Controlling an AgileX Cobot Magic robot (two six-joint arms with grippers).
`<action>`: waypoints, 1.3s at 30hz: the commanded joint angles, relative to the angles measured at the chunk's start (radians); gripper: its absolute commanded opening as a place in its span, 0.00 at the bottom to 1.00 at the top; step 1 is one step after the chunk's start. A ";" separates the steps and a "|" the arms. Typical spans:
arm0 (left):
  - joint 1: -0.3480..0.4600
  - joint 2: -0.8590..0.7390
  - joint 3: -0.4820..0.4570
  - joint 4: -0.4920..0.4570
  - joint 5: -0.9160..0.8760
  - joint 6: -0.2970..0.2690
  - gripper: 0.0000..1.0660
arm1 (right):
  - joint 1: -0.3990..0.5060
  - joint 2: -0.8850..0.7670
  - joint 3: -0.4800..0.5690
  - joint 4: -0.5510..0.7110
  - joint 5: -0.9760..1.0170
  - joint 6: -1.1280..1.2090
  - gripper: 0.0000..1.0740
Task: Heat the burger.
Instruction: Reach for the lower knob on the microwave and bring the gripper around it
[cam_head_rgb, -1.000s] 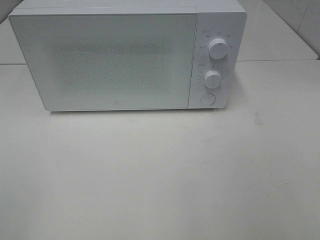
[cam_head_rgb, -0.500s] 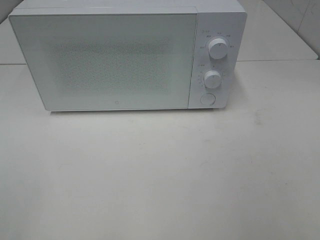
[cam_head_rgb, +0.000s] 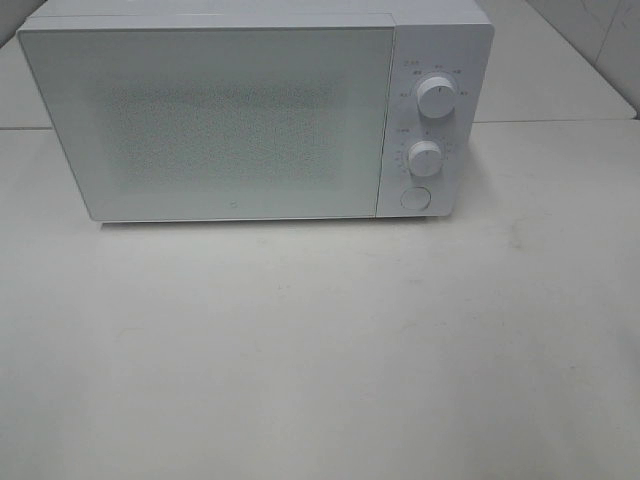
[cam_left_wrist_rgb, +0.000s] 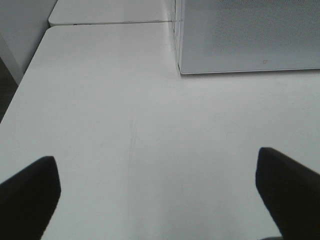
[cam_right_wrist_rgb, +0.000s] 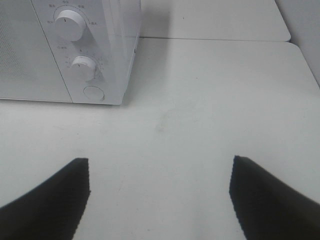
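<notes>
From where I stand, the microwave (cam_head_rgb: 250, 110) runs off the high view at twelve o'clock, so its top is cut away. Its door (cam_head_rgb: 220, 120) is a speckled white screen (nothing behind it can be made out). At the three o'clock end, the print (cam_head_rgb: 408, 68) ringing the knobs (cam_head_rgb: 436, 96) is too small to read. The left fingers (cam_left_wrist_rgb: 30, 195) and right fingers (cam_right_wrist_rgb: 50, 200) show only as dark tips, cropped by the edges of the wrist views.

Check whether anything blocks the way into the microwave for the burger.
Yes: the microwave door is shut, covering the cavity. The burger shows in no view, so its own path cannot be judged. The left gripper and the right gripper are open, holding nothing.
</notes>
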 joint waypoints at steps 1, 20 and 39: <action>0.002 -0.022 0.003 -0.006 -0.001 -0.001 0.94 | -0.006 0.094 0.004 0.000 -0.101 0.004 0.71; 0.002 -0.022 0.003 -0.006 -0.001 -0.001 0.94 | -0.006 0.451 0.004 0.003 -0.485 0.005 0.71; 0.002 -0.022 0.003 -0.006 -0.001 -0.001 0.94 | 0.000 0.703 0.151 0.188 -1.080 -0.185 0.71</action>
